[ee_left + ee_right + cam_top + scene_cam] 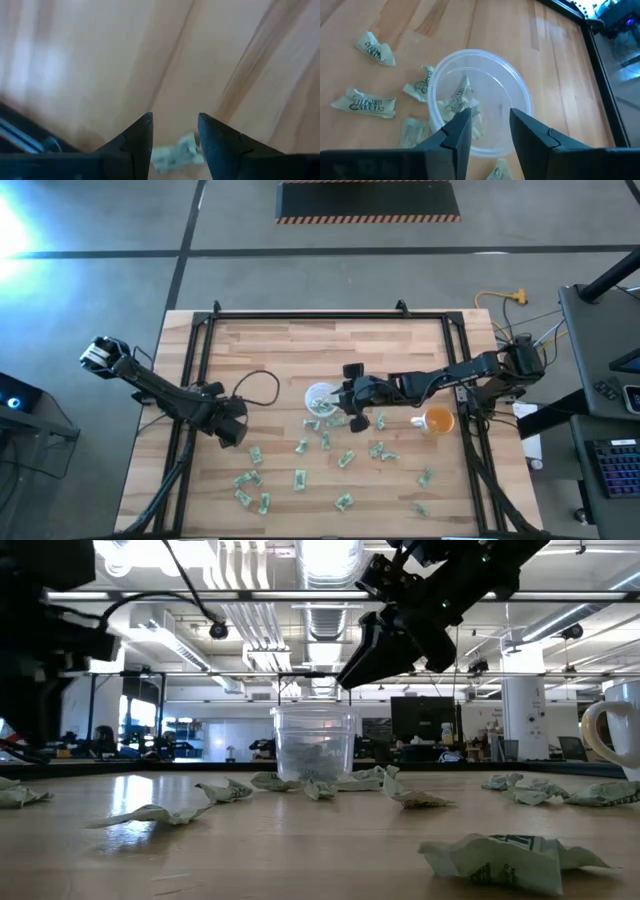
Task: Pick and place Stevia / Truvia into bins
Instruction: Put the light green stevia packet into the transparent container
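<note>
- The right gripper point(487, 127) hangs just above the clear cup point(479, 100), at the side of its rim; its two dark fingers point(457, 132) stand a little apart with nothing between them.
- In the low view the same gripper point(362, 658) hangs tilted just above and to one side of the cup point(314, 745), not touching it.
- A few crumpled green-and-white packets point(462, 107) lie on the cup's bottom.
- More packets lie on the wooden table point(330, 345) just beside the cup: one against its wall point(421, 84), others further off point(364, 104) point(374, 48).
- From above, the cup point(321, 399) stands near the table's middle, with loose packets scattered on the near side of it point(300, 478).
- An orange cup point(438, 420) stands beside the right arm, apart from the clear cup.
- The left gripper point(175, 135) is low over the table's left part, its fingers point(137, 142) apart and empty, with one packet point(177, 152) on the wood beneath them.
- From above, the left gripper point(232, 428) lies well apart from the clear cup.
</note>
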`<action>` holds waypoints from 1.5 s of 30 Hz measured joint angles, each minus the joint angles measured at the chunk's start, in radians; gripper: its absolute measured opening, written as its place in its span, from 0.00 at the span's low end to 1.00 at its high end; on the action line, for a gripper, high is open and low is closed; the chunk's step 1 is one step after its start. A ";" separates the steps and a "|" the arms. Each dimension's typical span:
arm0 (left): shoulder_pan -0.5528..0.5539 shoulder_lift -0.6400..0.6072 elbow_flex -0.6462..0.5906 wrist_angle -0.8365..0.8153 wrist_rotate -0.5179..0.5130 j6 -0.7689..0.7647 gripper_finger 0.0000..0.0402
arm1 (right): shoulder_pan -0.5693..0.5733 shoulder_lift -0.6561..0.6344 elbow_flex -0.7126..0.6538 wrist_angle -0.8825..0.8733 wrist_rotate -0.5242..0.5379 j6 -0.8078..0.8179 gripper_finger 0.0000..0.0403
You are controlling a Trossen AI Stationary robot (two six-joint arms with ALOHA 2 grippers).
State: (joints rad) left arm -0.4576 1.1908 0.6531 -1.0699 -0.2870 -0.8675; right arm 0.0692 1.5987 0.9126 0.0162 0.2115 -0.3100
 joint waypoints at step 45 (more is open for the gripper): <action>-0.001 0.080 -0.092 0.162 0.229 -0.092 0.25 | 0.002 -0.021 0.000 -0.065 -0.004 0.056 0.25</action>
State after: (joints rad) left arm -0.4581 1.2703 0.5611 -0.9079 -0.0579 -0.9600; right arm 0.0715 1.5772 0.9123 -0.0484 0.2078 -0.2535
